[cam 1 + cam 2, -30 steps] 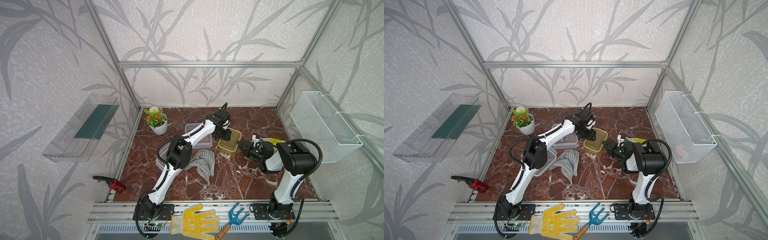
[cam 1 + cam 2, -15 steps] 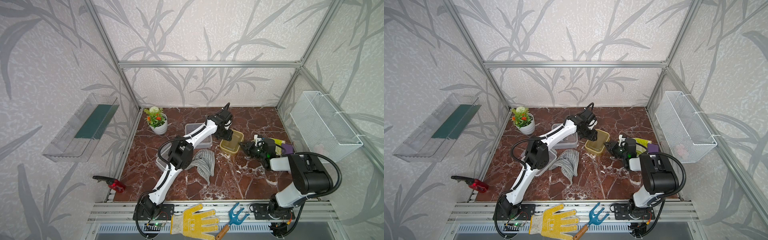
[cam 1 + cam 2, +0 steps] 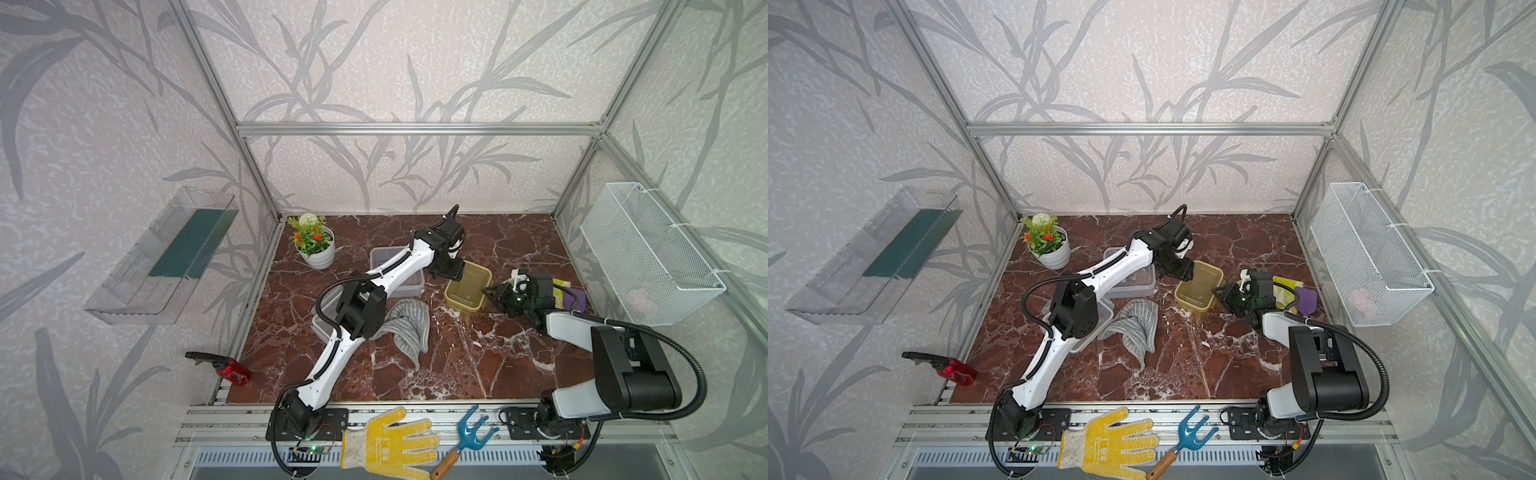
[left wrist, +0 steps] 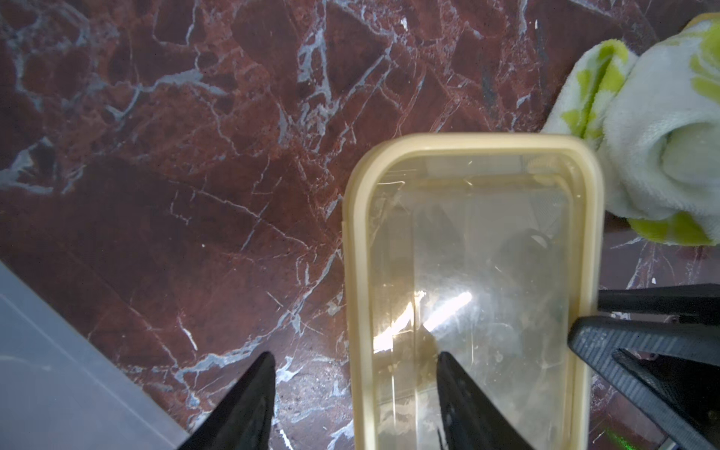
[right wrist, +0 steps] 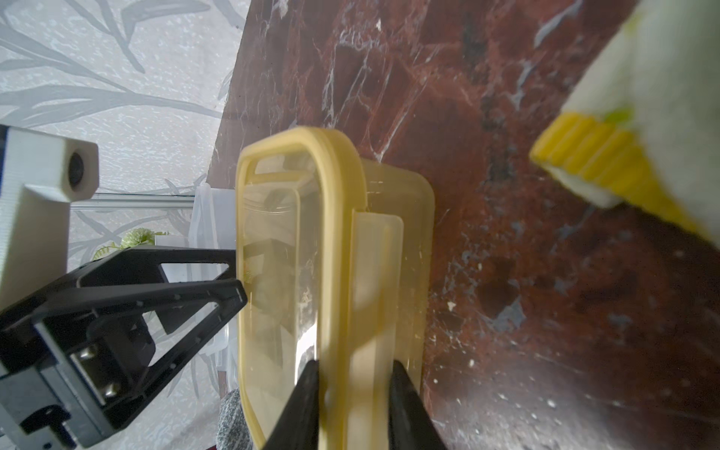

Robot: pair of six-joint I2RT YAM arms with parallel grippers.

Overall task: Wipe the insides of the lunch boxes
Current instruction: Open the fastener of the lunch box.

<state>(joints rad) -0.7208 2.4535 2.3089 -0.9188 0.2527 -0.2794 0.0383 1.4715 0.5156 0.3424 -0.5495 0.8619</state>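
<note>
Right arm [image 3: 569,328] swung back; right pincer [image 5: 352,366] grips amber box [image 3: 469,282]; left pincer [image 4: 354,354] wide.

pale grey textured wallpaper [image 3: 374,62] printed with darker grey long-leaf sprays covers the back and both side walls in both top views. a frame of silver aluminium bars [image 3: 415,128] runs along the wall corners and across the back. the desk [image 3: 457,365] is a glossy red-brown marble slab veined in white and grey; the veins show sharply in the left wrist view [image 4: 195,175]. a clear plastic wall-mounted tray [image 3: 137,291] with a dark green strip [image 3: 187,245] inside hangs on the left wall. a white wire mesh basket [image 3: 648,257] hangs on the right wall. a ribbed aluminium rail [image 3: 457,411] borders the desk's near edge. the light is soft and even.
</note>
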